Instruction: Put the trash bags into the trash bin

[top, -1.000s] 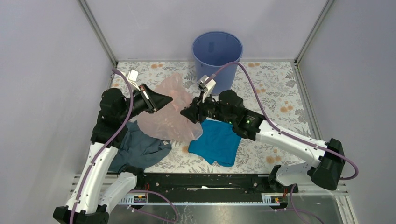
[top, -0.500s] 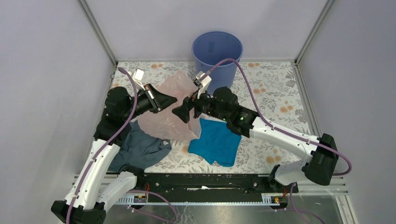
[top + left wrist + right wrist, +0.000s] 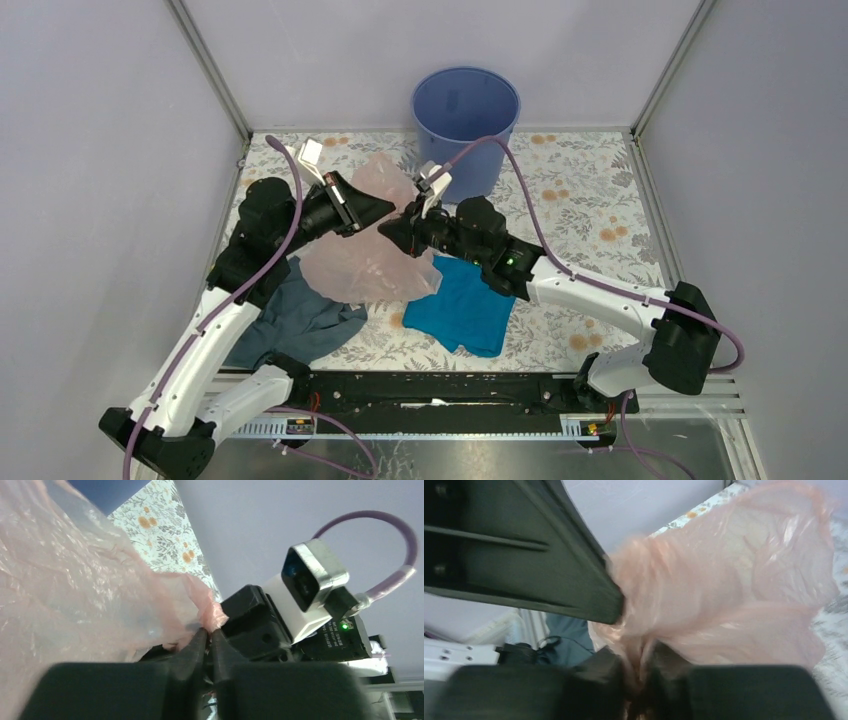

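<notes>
A thin pink trash bag [image 3: 355, 255] hangs crumpled between my two grippers over the middle of the table. My left gripper [image 3: 388, 207] is shut on the bag's upper edge [image 3: 212, 617]. My right gripper [image 3: 390, 236] is shut on a fold of the same bag [image 3: 724, 595], its tips almost touching the left gripper's. The blue trash bin [image 3: 465, 115] stands upright and open at the far edge, beyond both grippers. I can see partly inside it.
A teal cloth [image 3: 462, 305] lies on the floral table [image 3: 580, 190] in front of the right arm. A grey-blue cloth [image 3: 295, 325] lies at the left, partly under the bag. Grey walls close in the left, right and back sides.
Both grippers have moved toward each other and a little toward the bin, bunching the pink bag between them.
</notes>
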